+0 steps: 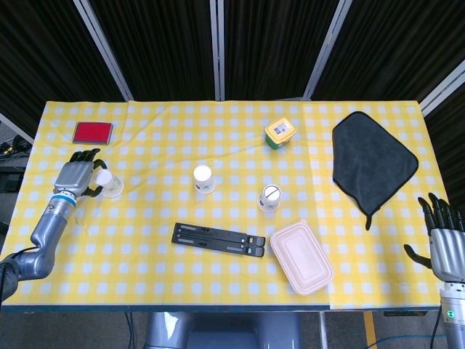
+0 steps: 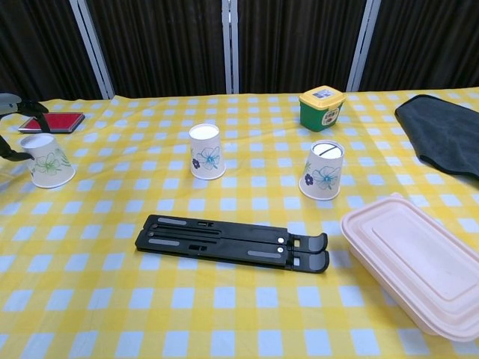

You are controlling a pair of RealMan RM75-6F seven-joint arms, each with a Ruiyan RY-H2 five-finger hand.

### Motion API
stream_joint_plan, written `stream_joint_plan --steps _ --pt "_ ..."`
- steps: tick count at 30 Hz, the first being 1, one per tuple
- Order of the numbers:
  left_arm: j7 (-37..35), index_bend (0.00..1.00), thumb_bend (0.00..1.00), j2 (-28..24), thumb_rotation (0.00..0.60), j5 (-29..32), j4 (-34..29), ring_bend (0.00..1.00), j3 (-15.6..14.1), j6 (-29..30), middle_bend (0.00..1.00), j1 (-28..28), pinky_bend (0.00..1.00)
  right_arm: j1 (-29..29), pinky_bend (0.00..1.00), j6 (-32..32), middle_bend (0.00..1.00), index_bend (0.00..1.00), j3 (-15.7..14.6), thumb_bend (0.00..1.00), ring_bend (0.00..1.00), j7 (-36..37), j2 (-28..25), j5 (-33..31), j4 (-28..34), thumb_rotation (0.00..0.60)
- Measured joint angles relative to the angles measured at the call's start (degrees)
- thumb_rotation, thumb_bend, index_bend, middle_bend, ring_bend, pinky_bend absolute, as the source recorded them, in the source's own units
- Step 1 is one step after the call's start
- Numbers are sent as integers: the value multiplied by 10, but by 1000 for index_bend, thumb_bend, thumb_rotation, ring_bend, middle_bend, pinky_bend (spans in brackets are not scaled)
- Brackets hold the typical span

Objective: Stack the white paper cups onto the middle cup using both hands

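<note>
Three white paper cups with flower prints stand upside down on the yellow checked table (image 1: 145, 254): the left cup (image 1: 110, 184) (image 2: 51, 161), the middle cup (image 1: 203, 178) (image 2: 206, 152) and the right cup (image 1: 269, 197) (image 2: 323, 171). My left hand (image 1: 78, 176) is at the left cup's left side, with spread fingers (image 2: 13, 102) curving around it and touching it. I cannot see a closed grip. My right hand (image 1: 445, 243) hangs open off the table's right front corner, far from the cups.
A black folding stand (image 1: 218, 238) lies in front of the middle cup. A pink lidded box (image 1: 301, 257) sits front right. A yellow-lidded green tub (image 1: 280, 133), a dark cloth (image 1: 372, 163) and a red pad (image 1: 92, 132) lie toward the back.
</note>
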State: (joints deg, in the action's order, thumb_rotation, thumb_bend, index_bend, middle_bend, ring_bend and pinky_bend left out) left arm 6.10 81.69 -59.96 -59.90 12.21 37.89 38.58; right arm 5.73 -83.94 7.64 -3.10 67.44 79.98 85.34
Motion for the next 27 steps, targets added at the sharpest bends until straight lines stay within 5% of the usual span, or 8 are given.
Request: stream_joint_plan --steps 8,18,27 --pt "-15 426 449 -31 600 -15 -59 0 6 31 0 -2 0 -3 0 -5 0 0 4 80 0 10 -5 -2 5 600" --pt "-18 427 448 -87 600 -55 -209 0 49 97 0 24 0 -3 0 -6 0 0 10 80 0 28 -11 -7 5 600" --pt "42 424 449 -33 600 -33 -219 0 71 100 0 98 0 -4 0 1 0 0 15 80 0 56 -19 -17 2 600"
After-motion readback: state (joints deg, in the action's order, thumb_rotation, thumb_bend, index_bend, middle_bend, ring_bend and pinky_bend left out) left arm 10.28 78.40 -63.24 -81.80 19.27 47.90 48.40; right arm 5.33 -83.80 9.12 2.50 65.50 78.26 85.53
